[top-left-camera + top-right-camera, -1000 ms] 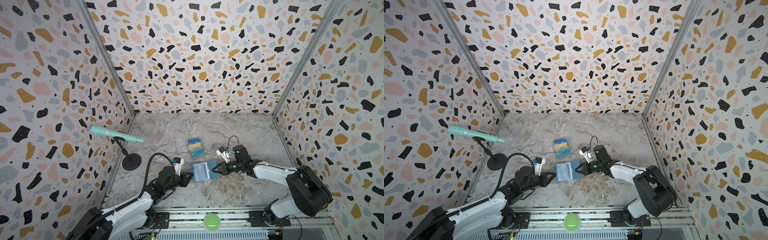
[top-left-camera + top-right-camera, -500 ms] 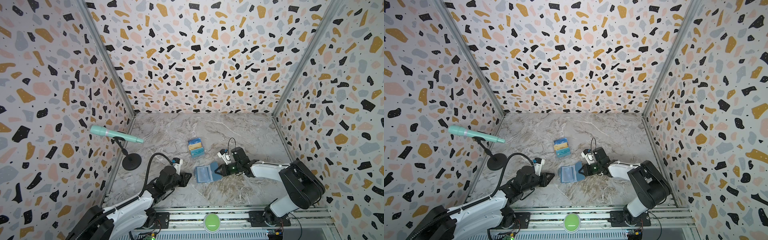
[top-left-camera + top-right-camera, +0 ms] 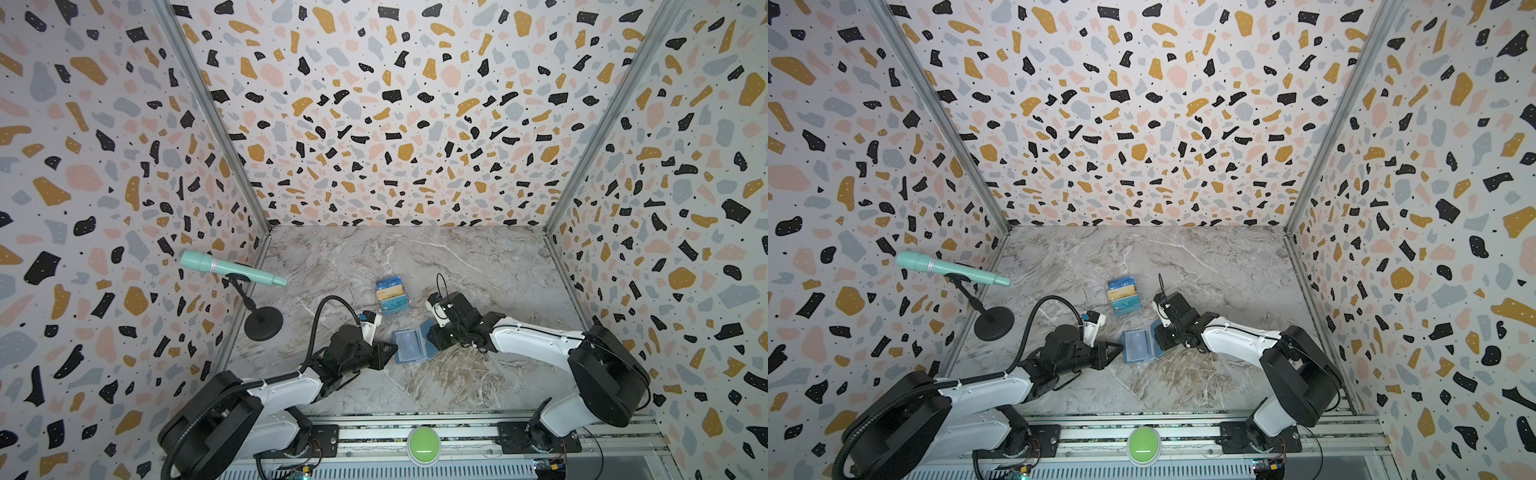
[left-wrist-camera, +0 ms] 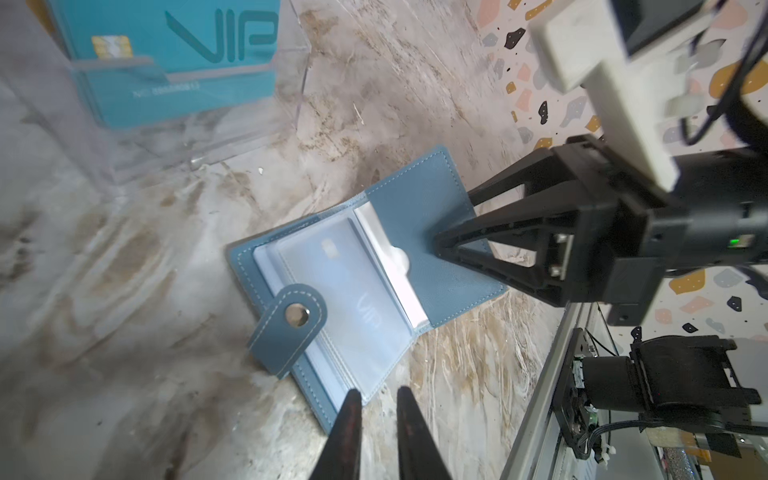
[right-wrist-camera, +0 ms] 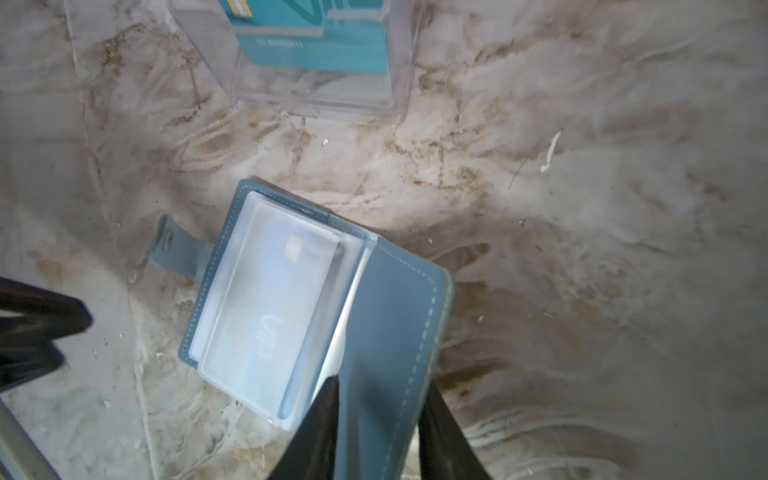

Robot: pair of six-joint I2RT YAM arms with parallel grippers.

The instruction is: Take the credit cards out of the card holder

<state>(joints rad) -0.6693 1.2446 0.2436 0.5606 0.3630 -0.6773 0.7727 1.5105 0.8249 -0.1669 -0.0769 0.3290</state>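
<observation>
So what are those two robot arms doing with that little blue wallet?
They are trying to get cards out of it. The small dusty-blue leather-like card holder lies open on the marble table. The right gripper straddles its raised cover, jaws apart. The left gripper waits by the other edge, touching nothing. A pale blue card sits in a clear sleeve.

"VIP" — teal card (image 4: pixel 174 62), sleeved card (image 4: pixel 345 291)

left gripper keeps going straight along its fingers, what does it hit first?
Likely the near edge of the open card holder: the left gripper points right at it, just short; height above the table is unclear.
</observation>
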